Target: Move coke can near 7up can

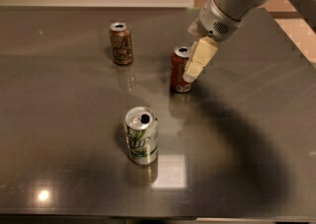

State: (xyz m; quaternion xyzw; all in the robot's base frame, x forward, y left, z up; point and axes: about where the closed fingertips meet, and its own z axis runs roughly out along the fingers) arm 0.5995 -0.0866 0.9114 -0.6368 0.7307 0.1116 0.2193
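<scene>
The coke can stands upright near the middle of the dark table; it is dark red-brown with a silver top. The 7up can, silver-white with green markings, stands upright in front of it and to the left, well apart from it. My gripper reaches down from the upper right and sits against the coke can's right side, covering part of it. The coke can rests on the table.
A tan-brown can with dark script lettering stands upright at the back left of the coke can. The table's right edge runs near my arm. The arm's shadow falls across the table's right half.
</scene>
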